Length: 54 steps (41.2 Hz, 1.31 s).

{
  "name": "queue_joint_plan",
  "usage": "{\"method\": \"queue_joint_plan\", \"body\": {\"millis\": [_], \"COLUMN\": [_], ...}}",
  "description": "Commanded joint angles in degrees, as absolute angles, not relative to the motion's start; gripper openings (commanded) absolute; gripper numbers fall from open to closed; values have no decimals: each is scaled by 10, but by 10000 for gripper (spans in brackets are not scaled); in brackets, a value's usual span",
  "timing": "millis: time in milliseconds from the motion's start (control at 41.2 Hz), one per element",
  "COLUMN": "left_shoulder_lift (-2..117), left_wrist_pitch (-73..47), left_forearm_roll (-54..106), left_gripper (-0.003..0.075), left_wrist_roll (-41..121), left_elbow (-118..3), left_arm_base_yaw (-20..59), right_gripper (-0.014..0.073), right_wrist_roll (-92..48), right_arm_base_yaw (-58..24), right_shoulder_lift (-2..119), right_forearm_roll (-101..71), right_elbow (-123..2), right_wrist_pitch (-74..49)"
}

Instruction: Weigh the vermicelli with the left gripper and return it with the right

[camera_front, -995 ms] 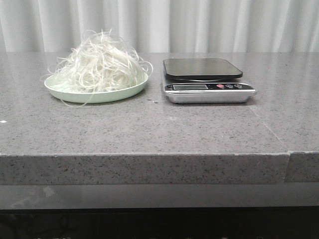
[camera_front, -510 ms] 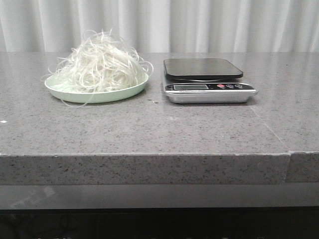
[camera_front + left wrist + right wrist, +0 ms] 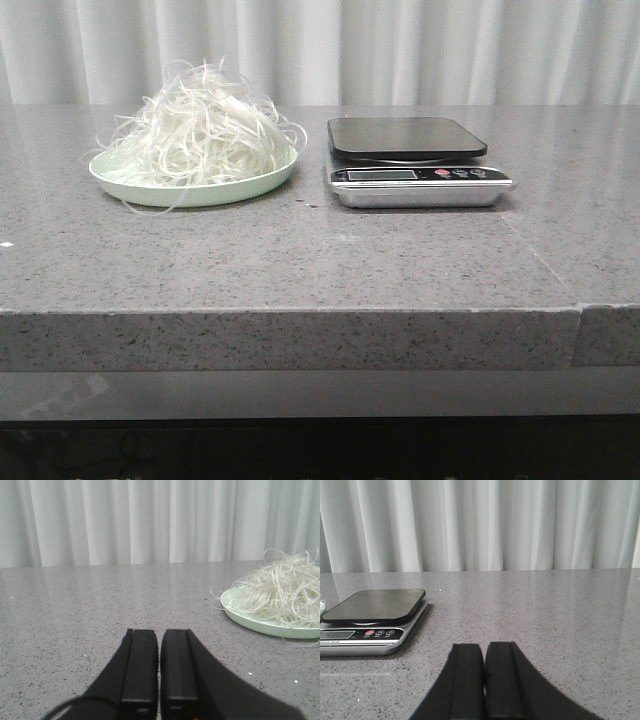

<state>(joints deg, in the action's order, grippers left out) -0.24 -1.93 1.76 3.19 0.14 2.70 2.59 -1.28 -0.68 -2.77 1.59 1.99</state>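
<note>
Speckled grey stone tabletop (image 3: pixel 300 260). Silver digital kitchen scale with black square platform (image 3: pixel 415 160) near the far edge, centre-right, nothing on it. Pale green round plate (image 3: pixel 192 186) just left of the scale, holding the fluffy whitish vermicelli mound (image 3: pixel 197 130). Black left gripper (image 3: pixel 159 667) and black right gripper (image 3: pixel 484 675): fingers pressed together, holding nothing, low over the tabletop.

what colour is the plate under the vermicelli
Pale mint green; the plate under the vermicelli shows best in the front view.
</note>
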Motion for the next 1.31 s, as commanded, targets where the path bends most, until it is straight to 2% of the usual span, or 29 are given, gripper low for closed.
{"method": "queue_joint_plan", "body": {"millis": [0,1286], "left_shoulder_lift": [-14,-14], "left_wrist_pitch": [30,30], "left_forearm_roll": [18,18], "left_gripper": [142,142], "left_wrist_roll": [31,31], "left_elbow": [5,5], "left_arm_base_yaw": [27,27], "right_gripper": [160,160], "right_wrist_roll": [24,45], "right_arm_base_yaw": [-8,-8], "right_shoulder_lift": [-15,-15], "right_forearm_roll": [-33,-7], "right_elbow": [11,11], "right_wrist_pitch": [75,68]}}
